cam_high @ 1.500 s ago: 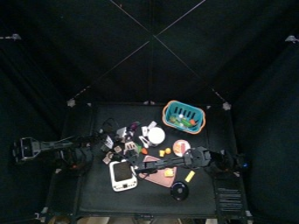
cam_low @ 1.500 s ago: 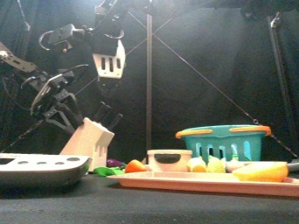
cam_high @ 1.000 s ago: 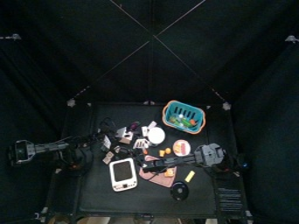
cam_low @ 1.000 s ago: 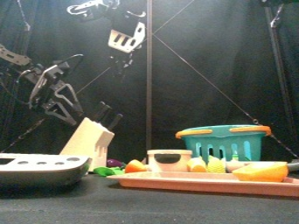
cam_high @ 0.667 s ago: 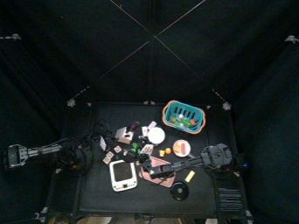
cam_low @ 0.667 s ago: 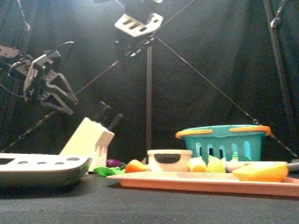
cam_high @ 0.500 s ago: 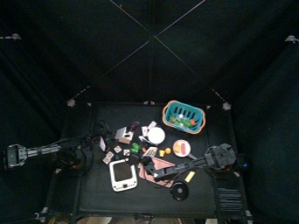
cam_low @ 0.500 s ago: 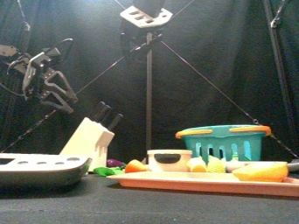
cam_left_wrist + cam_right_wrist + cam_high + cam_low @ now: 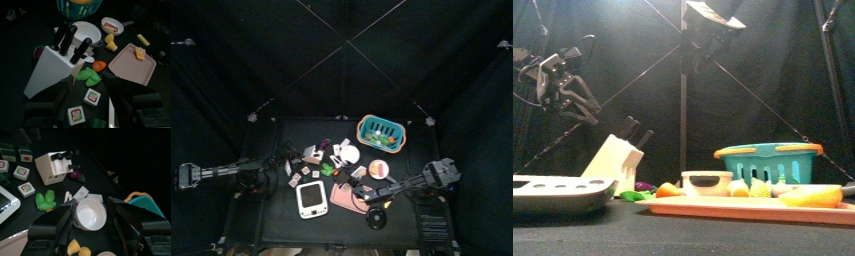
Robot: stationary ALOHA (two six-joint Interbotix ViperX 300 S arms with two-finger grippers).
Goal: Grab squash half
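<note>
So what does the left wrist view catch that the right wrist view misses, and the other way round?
Only the left wrist view shows the small orange piece in full. Only the right wrist view shows more than an edge of the white scale. Both show the knife block, the white bowl, the teal basket and the green pieces.

Black table (image 9: 283, 128) is seen w/ a knife block (image 9: 55, 67), white bowl (image 9: 85, 30), pink tray (image 9: 134, 69), green pea pods (image 9: 88, 76) & sushi tiles (image 9: 84, 104) laid just ahead of the left gripper (image 9: 87, 100); squash half (image 9: 99, 65) is set betw. block & tray.
</note>
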